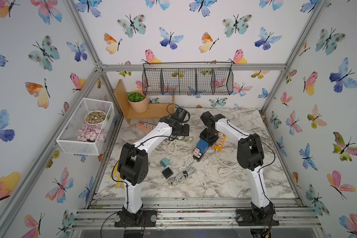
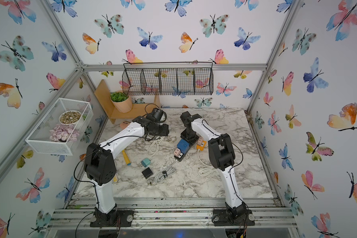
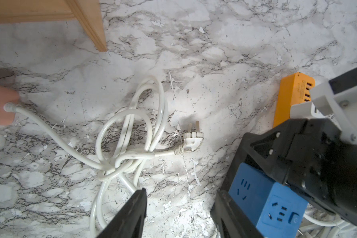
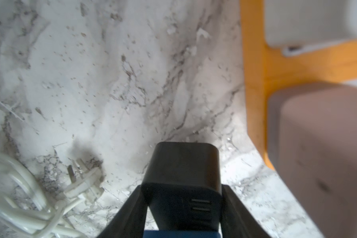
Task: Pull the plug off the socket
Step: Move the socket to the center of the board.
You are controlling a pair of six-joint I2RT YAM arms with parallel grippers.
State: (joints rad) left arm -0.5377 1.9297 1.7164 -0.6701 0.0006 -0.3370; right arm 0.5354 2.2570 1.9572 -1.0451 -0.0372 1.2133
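One blue socket cube (image 3: 266,197) with slotted faces tops a black strip (image 4: 182,169)

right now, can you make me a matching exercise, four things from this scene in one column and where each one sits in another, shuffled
1 black plug
2 white plug
3 teal adapter
4 succulent pot

a on the wooden shelf
b next to a black adapter
c between the fingers of the right tool
d at the end of a coiled white cord

Pairs: 1-c, 2-d, 3-b, 4-a
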